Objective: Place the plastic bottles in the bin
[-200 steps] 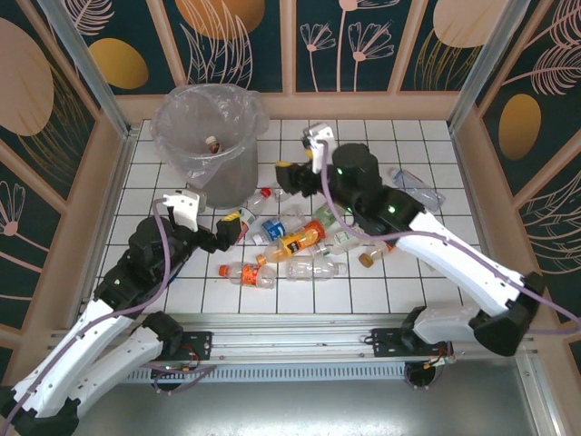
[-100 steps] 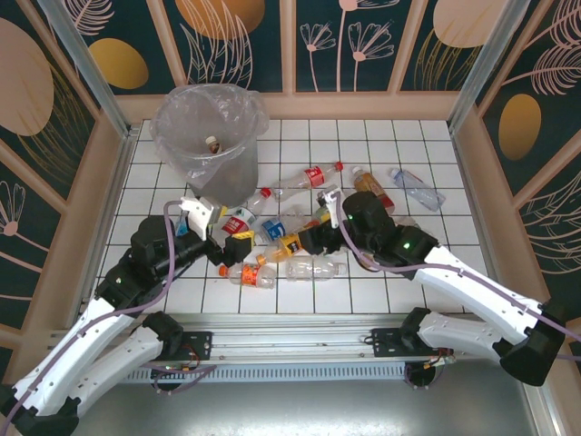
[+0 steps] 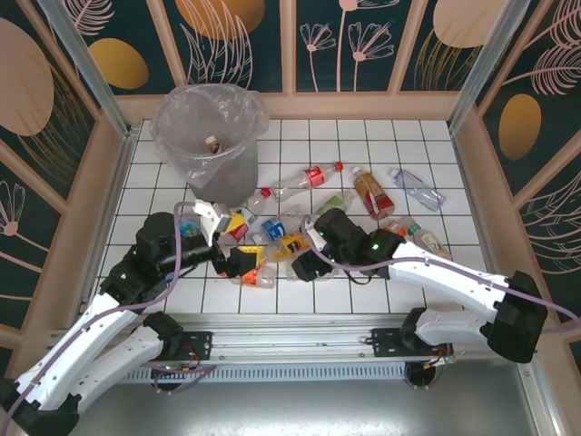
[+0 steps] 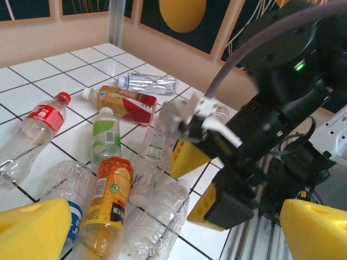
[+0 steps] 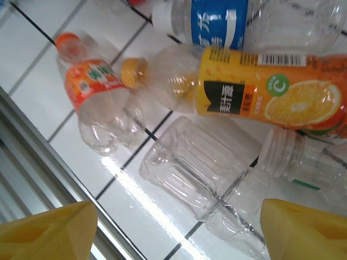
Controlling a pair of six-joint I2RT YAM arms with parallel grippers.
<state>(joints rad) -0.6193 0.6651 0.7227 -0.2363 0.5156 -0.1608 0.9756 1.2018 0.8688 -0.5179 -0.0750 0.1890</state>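
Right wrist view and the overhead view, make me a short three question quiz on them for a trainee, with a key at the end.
1. True or false: the bin is lying on its side on the tiles.
2. Multiple choice: in the right wrist view, what lies in the gap between the fingers of the right gripper? A, a clear unlabelled bottle. B, a metal can. C, a glass jar.
3. Fill in the word: in the left wrist view, the jaws of the left gripper stand ____.

Key
1. False, it stands upright.
2. A.
3. Open.
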